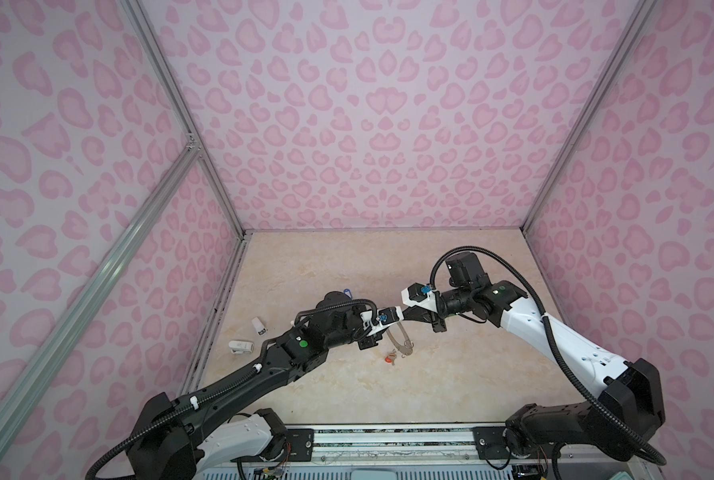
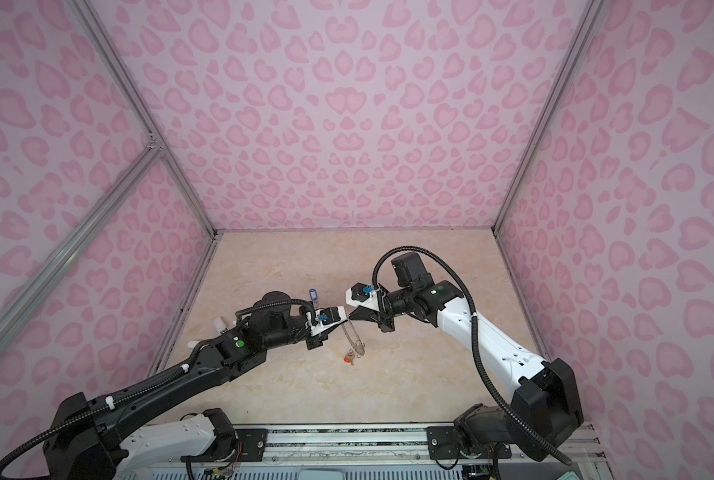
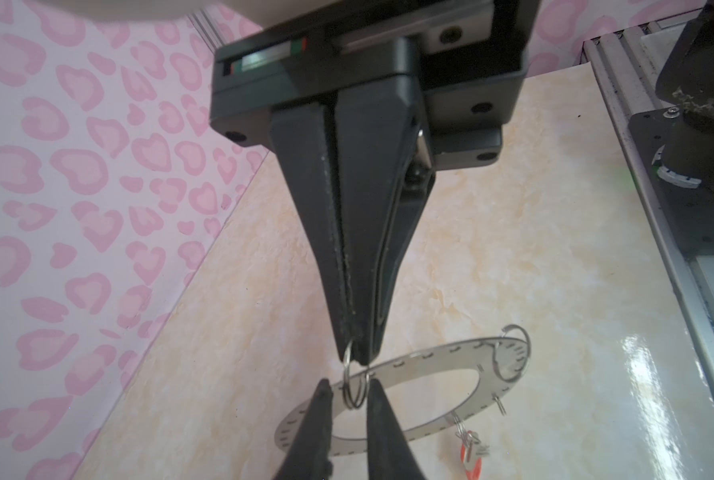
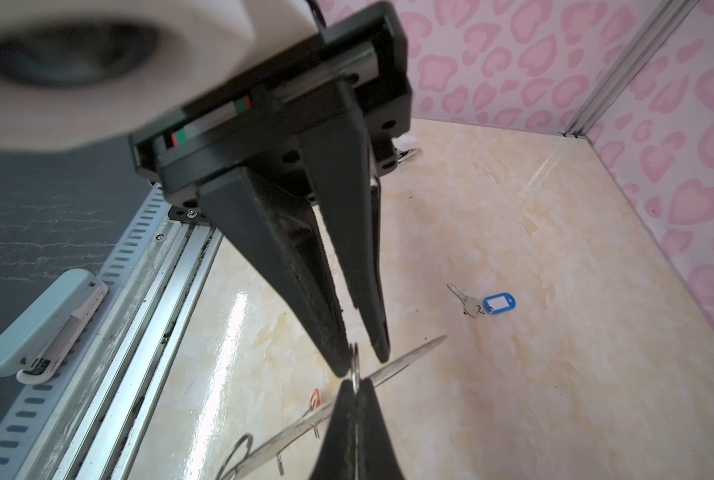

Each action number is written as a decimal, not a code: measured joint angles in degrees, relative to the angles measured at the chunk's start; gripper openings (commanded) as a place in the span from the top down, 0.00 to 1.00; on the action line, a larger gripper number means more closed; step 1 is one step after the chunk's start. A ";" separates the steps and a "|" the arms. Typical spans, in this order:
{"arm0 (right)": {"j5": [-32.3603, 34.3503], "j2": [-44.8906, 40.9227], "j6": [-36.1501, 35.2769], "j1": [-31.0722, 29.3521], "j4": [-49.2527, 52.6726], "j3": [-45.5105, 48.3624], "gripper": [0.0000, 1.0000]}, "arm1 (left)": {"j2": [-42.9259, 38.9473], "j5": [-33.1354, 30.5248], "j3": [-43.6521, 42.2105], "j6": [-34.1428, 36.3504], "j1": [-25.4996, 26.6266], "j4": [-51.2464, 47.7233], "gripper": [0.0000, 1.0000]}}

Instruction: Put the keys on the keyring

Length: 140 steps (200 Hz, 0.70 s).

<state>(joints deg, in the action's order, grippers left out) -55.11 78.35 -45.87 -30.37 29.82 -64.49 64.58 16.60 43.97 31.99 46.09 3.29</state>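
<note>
Nearest: orange-tag key [image 3: 471, 455] looks clipped to the keyring [image 3: 430, 362], which tilts up toward the grippers. The right gripper [image 3: 354, 355] is clamped tight on a small split ring [image 3: 355, 390] at its rim, and the left gripper [image 4: 362, 363] has its jaws a crack apart either side of that ring. Risk: thin tip pinch, so a twist or tug from the left could pop the ring out and drop the keyring; blue-tag key [image 4: 482, 305] lies loose on the table [image 4: 513, 395] further back. Can't tell whether left's pads bear on ring or rim, or whether the ring threads a rim hole, since the tips block it.
</note>
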 measured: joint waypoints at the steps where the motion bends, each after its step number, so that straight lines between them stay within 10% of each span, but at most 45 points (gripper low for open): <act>1: 0.00 0.00 0.00 -0.02 0.00 0.00 1.00 | 0.00 0.02 0.00 0.00 0.00 0.00 0.82; 94: 0.61 0.39 -0.37 -0.66 -0.15 0.00 1.00 | 0.07 1.16 0.04 -0.96 -0.11 -0.42 0.96; 140: 3.02 -1.66 0.33 0.09 -2.99 1.84 0.77 | -0.61 2.82 -0.15 -2.16 -1.29 0.87 0.96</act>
<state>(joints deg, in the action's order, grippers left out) -52.10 76.69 -45.54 -30.28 26.83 -62.65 63.96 19.42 43.81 29.82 44.80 4.16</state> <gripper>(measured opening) 0.216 0.051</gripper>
